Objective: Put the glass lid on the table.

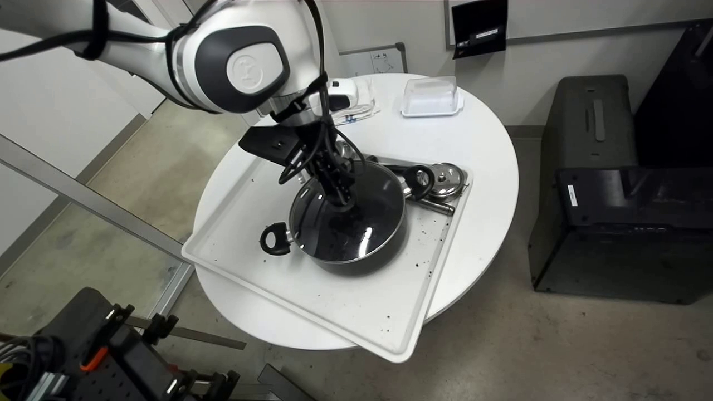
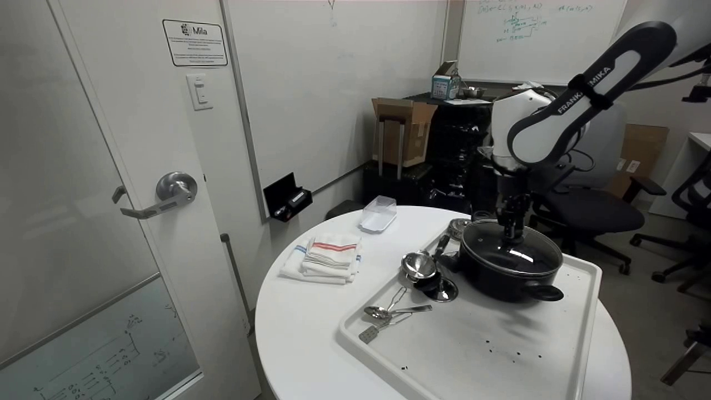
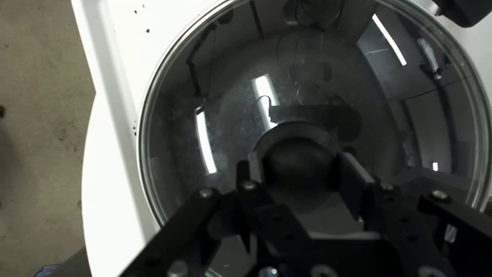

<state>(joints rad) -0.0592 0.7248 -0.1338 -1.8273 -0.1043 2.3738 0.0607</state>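
Note:
The glass lid [image 1: 370,223] is a round transparent disc with a metal rim and dark centre knob [image 3: 300,157]. It sits on the black pan [image 2: 494,284], and it also shows in an exterior view [image 2: 536,255] and the wrist view [image 3: 230,92]. My gripper [image 3: 298,165] points down with its fingers on both sides of the knob, seemingly touching it and shut on it. The gripper also shows over the lid's middle in both exterior views [image 1: 342,201] [image 2: 513,236]. The white round table [image 1: 490,150] is under the tray and also shows in an exterior view [image 2: 300,333].
The pan stands on a white tray [image 1: 345,295] whose corner overhangs the table edge. Small metal cookware [image 1: 447,179] and utensils [image 2: 383,314] lie beside the pan. A clear plastic box [image 1: 431,97] and folded towels [image 2: 328,258] are on the table.

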